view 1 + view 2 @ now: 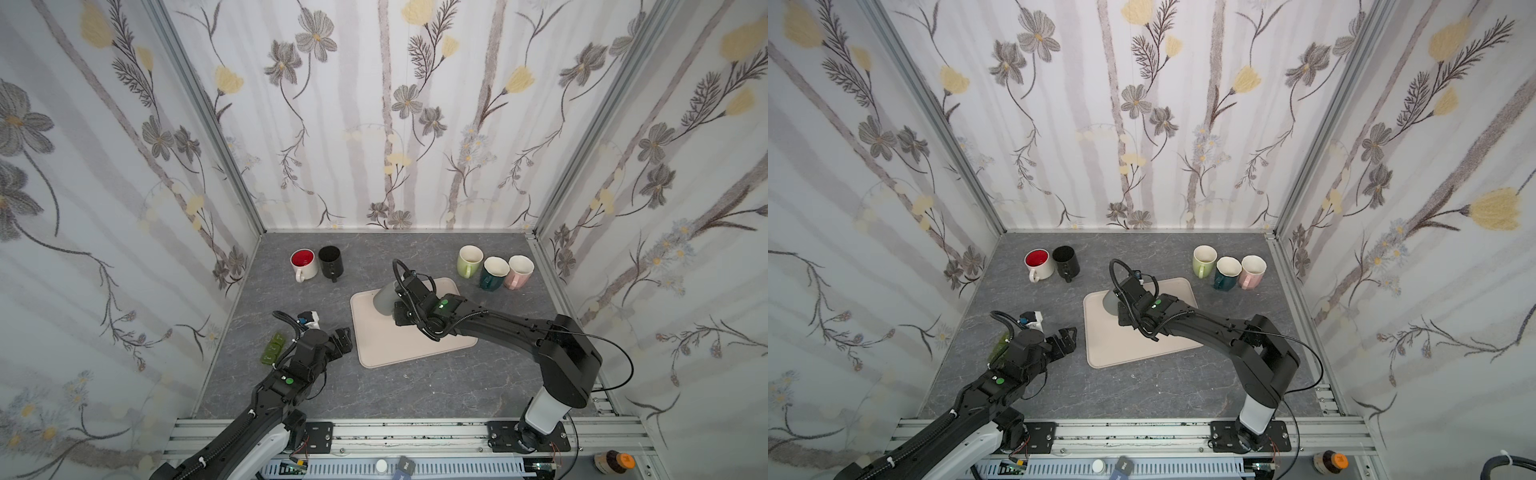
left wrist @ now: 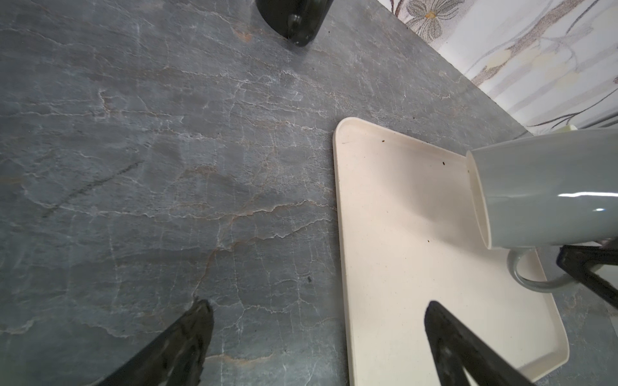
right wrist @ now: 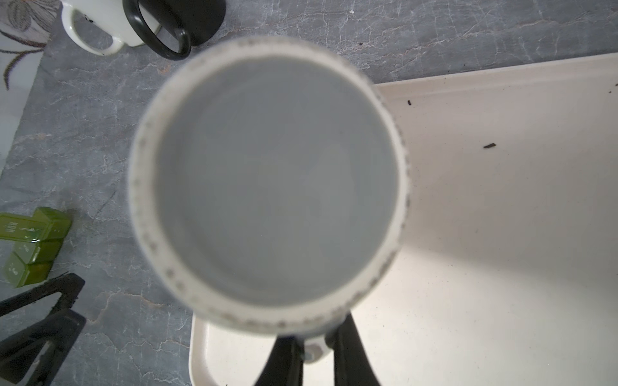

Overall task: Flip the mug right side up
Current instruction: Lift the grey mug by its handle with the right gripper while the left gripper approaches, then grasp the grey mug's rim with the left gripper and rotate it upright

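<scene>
A grey mug [image 1: 384,297] hangs over the back left part of the cream tray [image 1: 415,345], clear of it. It is tipped on its side, with the mouth toward the left. My right gripper [image 3: 312,351] is shut on the mug's handle [image 2: 535,280]. The right wrist view faces the mug's base [image 3: 271,180]. In both top views the right arm covers part of the mug [image 1: 1111,301]. My left gripper [image 1: 345,336] is open and holds nothing, low by the tray's left edge. One of its fingers [image 2: 444,334] is over the tray [image 2: 401,234].
A white mug with a red inside [image 1: 303,264] and a black mug [image 1: 331,262] stand upright at the back left. A light green mug [image 1: 469,259], a teal mug [image 1: 492,272] and a pink mug [image 1: 519,270] stand at the back right. A green pill box [image 1: 273,348] lies near the left wall.
</scene>
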### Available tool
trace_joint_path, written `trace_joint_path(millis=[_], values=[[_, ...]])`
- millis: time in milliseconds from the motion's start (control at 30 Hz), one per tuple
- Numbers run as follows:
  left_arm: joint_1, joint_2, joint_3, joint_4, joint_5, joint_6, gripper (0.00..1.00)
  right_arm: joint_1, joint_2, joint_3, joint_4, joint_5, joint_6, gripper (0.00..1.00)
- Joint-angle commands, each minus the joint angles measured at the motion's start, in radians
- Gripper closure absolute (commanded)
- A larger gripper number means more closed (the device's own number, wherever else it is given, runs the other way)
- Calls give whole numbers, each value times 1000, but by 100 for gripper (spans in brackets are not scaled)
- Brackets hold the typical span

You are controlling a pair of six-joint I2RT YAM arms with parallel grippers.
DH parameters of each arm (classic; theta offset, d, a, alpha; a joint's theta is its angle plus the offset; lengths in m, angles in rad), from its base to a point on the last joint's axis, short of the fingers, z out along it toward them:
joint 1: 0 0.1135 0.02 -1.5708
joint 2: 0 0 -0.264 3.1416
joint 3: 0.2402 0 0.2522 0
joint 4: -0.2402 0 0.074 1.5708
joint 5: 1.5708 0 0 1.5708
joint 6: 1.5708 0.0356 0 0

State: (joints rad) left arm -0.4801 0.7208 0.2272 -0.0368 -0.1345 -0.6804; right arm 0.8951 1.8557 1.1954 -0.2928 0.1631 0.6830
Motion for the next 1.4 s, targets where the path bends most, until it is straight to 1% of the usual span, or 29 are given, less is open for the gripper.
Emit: trace_joint_path(millis=[0,133,233,300,367,467,567,667,700,800,933,1033,1167,1300,1367], values=[[0,30,15,70,39,6,0,-5,-36,-41,163,-23,30,99],[-4,91,62,96,109,-1,0,-22,-86,-115,236,-59,41,100],[-18,135,99,116,145,1,0,-45,-141,-195,323,-97,44,100],[-33,168,127,136,171,3,0,-59,-184,-254,386,-136,46,100],[-54,195,157,146,189,6,0,-105,-227,-305,432,-166,50,100],[-96,230,199,169,197,18,0,-139,-307,-370,485,-207,43,100],[-150,272,244,200,193,38,0,-169,-372,-415,505,-228,34,100],[-197,323,285,250,214,60,0,-201,-437,-439,525,-268,30,100],[-210,346,300,278,228,61,0,-210,-461,-473,528,-278,30,100],[-236,410,333,362,289,68,0,-239,-534,-508,545,-318,31,100],[-284,462,386,383,281,126,0,-277,-610,-543,528,-344,34,100],[-302,481,387,459,303,138,0,-283,-649,-562,518,-366,30,100],[-317,510,391,561,369,154,1,-292,-688,-631,613,-424,80,100],[-317,535,419,613,443,173,20,-295,-686,-654,668,-453,102,100],[-317,566,431,624,457,174,23,-294,-684,-668,703,-463,106,100]])
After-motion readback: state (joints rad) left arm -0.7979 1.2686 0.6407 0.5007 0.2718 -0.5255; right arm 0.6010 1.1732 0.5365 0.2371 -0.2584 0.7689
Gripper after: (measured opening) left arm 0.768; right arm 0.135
